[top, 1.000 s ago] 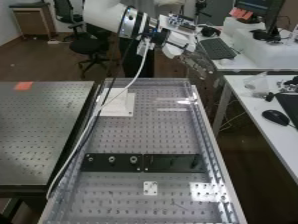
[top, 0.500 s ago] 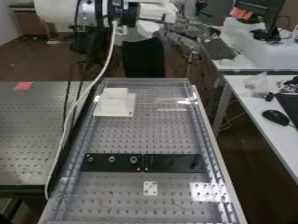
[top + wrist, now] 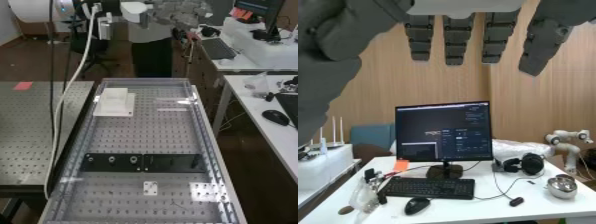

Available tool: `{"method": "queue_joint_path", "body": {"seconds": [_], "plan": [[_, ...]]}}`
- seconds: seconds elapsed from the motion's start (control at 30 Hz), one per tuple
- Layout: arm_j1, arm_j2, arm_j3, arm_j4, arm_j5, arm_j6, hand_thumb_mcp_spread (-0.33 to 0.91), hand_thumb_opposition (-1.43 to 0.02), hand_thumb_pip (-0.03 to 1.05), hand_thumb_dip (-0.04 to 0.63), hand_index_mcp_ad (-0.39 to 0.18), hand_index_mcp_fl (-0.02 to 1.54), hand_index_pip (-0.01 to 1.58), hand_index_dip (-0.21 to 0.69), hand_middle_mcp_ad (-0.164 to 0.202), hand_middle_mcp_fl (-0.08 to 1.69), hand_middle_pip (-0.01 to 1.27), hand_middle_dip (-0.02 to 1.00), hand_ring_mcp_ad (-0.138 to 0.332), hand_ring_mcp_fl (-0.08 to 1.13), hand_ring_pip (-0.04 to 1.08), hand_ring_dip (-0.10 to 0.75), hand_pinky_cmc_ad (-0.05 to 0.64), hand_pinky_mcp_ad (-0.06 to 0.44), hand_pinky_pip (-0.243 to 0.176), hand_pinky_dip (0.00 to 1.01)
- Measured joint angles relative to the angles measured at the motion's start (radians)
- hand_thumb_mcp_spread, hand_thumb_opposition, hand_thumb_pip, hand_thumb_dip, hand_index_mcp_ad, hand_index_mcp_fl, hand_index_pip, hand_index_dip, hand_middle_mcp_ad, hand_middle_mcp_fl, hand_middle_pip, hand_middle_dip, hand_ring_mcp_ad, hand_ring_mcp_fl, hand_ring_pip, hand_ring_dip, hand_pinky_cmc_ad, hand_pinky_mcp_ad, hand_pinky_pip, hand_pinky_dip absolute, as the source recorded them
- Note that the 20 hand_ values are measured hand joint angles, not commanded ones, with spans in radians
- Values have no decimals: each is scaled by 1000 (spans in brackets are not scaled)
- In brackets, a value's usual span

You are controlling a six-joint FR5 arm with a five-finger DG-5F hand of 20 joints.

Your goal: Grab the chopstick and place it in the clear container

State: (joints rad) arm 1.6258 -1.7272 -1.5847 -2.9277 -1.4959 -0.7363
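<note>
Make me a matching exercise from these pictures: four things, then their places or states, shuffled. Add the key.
1. White block
2. Black plates
3. Headphones
4. Hand

A. In the air, fingers straight
B. Side by side across the bench
C. On the bench, towards its far end
D. Beside the monitor

1-C, 2-B, 3-D, 4-A

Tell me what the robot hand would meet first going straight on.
Probably the monitor on the white desk ahead of the robot hand, though depth is unclear and it might pass above.
</note>
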Motion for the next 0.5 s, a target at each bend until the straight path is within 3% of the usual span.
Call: {"method": "queue_joint_path", "body": {"seconds": [0.33,0.5], "plan": [[55,-60,53,23,180,0,150,-635,400,2,-129,40,68,204,21,7,108,185,133,12,82,101,461,316,-126,159],[72,-88,95,4,210,4,150,-635,400,0,-133,40,72,199,23,5,119,185,133,12,79,101,464,316,-124,162]]}}
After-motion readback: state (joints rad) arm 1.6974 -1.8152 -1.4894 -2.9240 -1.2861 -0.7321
